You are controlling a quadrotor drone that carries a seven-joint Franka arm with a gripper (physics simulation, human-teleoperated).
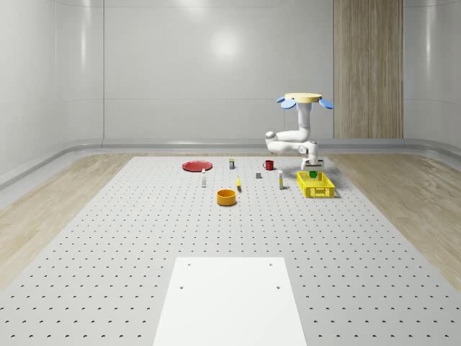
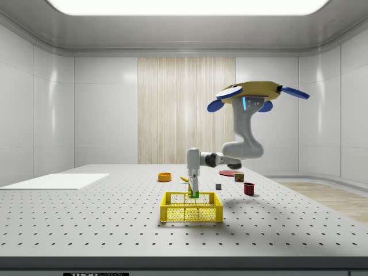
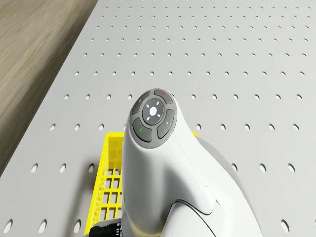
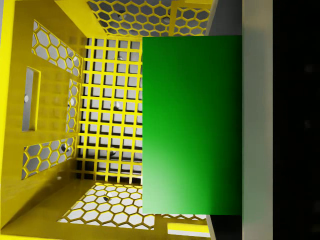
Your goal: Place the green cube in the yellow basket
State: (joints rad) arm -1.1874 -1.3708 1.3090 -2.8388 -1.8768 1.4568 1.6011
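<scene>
One yellow plastic mesh basket (image 1: 315, 185) sits under the hovering drone (image 1: 303, 100), near one red mug (image 1: 269, 165). Side view: gripper (image 2: 194, 192) dips into it, fingers clamped on one small green cube (image 2: 195, 194). Wrist view: cube over the basket's grid floor.

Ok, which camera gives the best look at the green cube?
The wrist view: the green cube looms large over the yellow basket floor. The side view shows a small green patch at the basket rim, the whole-scene view a speck.
</scene>
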